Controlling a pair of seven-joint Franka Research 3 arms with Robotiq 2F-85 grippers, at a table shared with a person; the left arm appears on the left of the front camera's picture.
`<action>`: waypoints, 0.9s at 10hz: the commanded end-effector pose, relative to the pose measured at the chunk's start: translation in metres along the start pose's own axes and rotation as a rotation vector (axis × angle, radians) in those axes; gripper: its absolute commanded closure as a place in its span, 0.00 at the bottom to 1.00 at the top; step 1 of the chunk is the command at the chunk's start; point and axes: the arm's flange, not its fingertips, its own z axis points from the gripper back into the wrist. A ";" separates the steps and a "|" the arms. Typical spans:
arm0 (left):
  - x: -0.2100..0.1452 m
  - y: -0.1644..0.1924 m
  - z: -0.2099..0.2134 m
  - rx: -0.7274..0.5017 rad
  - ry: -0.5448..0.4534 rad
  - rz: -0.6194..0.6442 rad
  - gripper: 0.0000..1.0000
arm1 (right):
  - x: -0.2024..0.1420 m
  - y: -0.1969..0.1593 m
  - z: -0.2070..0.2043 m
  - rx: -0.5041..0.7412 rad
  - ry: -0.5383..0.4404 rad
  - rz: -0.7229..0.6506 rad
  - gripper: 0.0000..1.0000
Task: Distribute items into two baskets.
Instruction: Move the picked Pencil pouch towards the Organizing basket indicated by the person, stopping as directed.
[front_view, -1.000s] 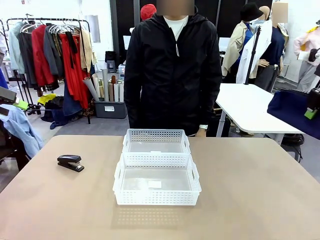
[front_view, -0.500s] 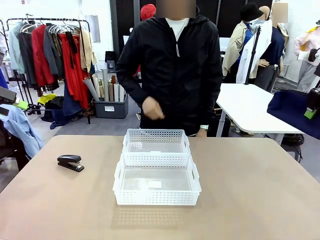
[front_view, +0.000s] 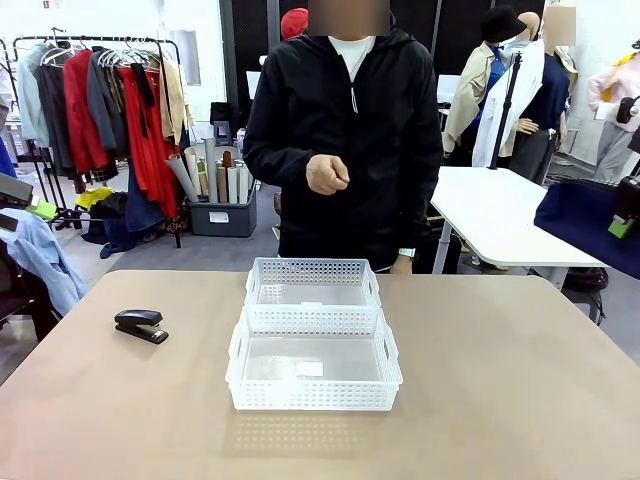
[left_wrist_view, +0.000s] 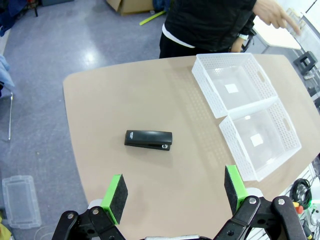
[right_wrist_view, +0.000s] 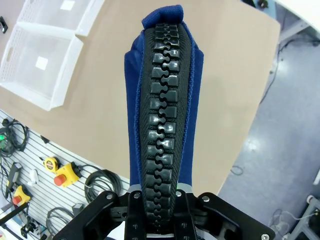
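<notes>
While left gripper gapes wide above stapler, right gripper clamps navy pouch (zip toward camera).

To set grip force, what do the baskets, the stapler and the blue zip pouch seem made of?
Baskets: likely rigid white plastic, semi-glossy, perforated moulded walls.
Stapler: black, smooth, slight sheen; plastic or painted metal, unclear.
Zip pouch: navy woven-looking fabric, matte, with chunky black plastic-looking zipper teeth.

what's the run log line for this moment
left gripper open | right gripper shut on navy pouch | stapler on table | near basket, far basket empty | person's hand raised
</notes>
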 end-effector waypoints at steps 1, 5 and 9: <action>0.000 0.001 0.000 -0.008 -0.002 -0.002 0.00 | 0.004 0.000 0.002 -0.004 -0.020 -0.017 1.00; 0.000 0.001 0.000 -0.008 -0.002 -0.002 0.00 | 0.004 0.000 0.002 -0.004 -0.020 -0.017 1.00; 0.000 0.001 0.000 -0.008 -0.002 -0.002 0.00 | 0.004 0.000 0.002 -0.004 -0.020 -0.017 1.00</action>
